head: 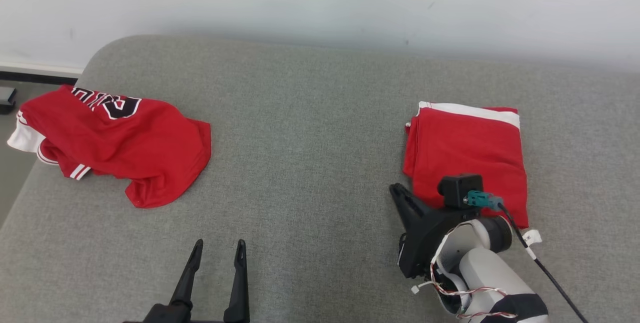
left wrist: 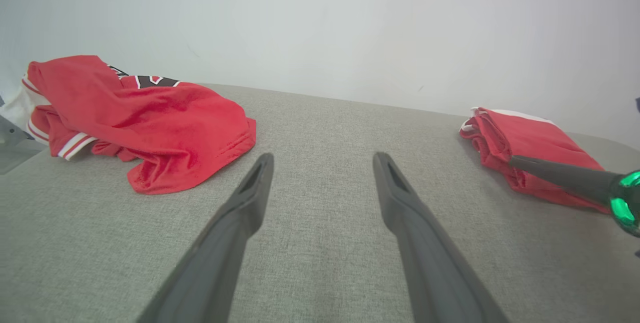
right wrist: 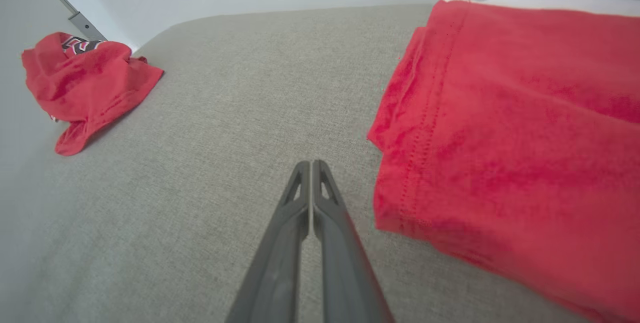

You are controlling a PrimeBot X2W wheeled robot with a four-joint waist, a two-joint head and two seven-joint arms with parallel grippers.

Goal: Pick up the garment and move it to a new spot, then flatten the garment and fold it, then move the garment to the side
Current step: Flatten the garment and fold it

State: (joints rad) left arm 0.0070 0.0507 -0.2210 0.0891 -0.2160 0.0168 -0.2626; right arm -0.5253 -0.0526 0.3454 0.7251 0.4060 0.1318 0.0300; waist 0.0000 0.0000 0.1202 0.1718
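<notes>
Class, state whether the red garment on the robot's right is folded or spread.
Folded: the garment lies as a neat rectangle, with layered edges stacked along one side.

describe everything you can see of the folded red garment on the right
The folded red garment lies flat as a neat, roughly rectangular stack on the right of the grey cushion. It looks like soft jersey cloth, faintly creased, with a white band along its far edge and a stitched hem down its left side, where layered folds show. It rests on the cushion; the shut right claw sits beside its near left corner, a gap between them.
</notes>
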